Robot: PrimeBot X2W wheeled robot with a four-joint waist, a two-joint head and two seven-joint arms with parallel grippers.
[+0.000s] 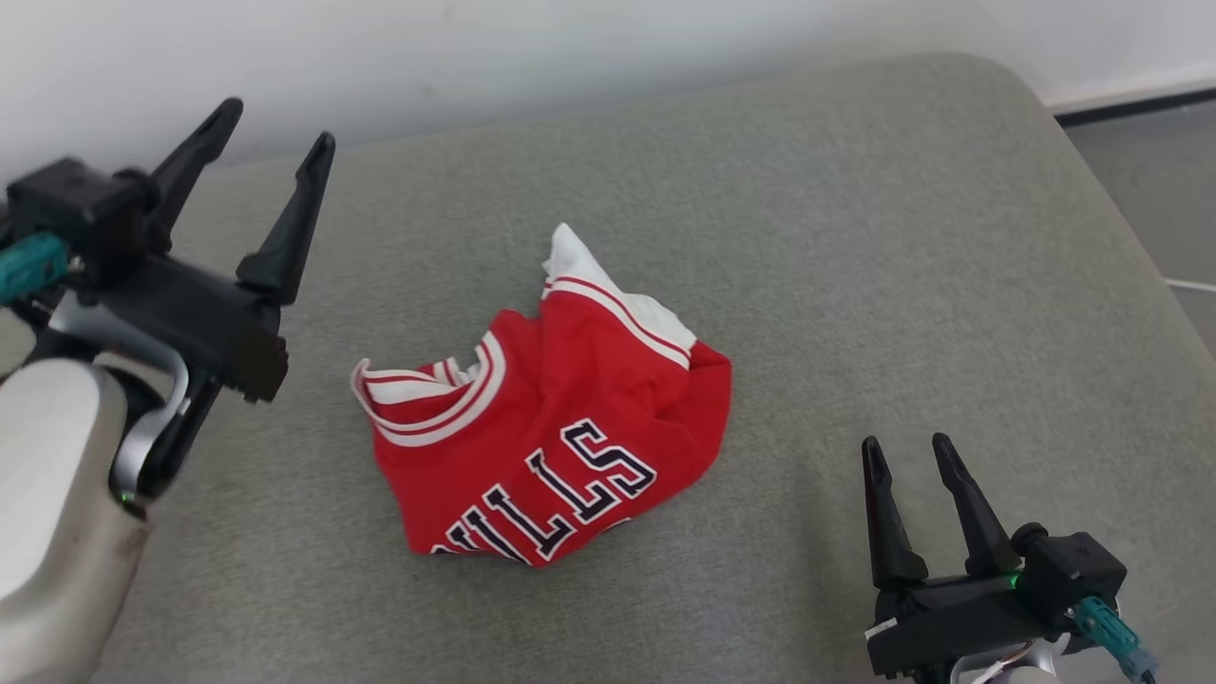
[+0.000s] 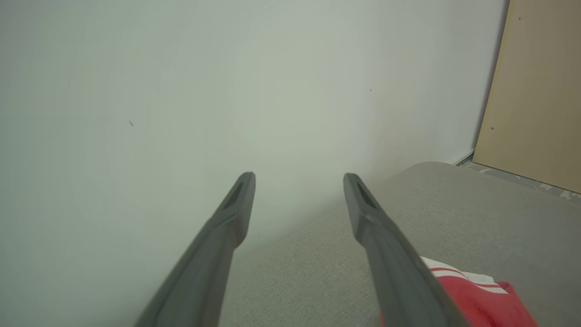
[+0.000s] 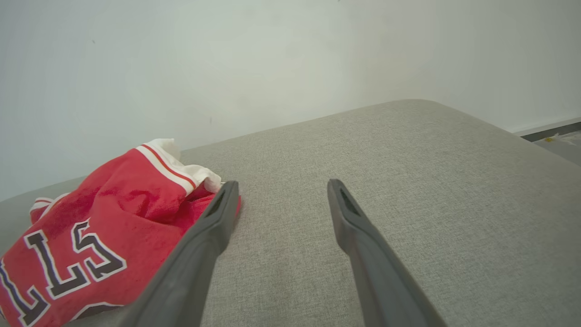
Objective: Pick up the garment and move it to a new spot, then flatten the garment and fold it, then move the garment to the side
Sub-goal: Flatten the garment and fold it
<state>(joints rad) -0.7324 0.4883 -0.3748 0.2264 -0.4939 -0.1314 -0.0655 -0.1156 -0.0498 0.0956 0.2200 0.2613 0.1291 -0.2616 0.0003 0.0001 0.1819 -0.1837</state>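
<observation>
Head view: the crumpled red basketball jersey [image 1: 551, 427] lies left of my right gripper [image 1: 904, 446], which I judge nearer than my raised left gripper [image 1: 280, 119]; both jaws spread wide, empty.

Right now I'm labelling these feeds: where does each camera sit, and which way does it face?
Head view: on the head, looking down at the red jersey on the grey cushion; left end effector and right end effector show.
Left wrist view: left wrist, facing the white wall; own fingers.
Right wrist view: right wrist, facing across the cushion; own fingers.
Shared: all show jersey and cushion.
</observation>
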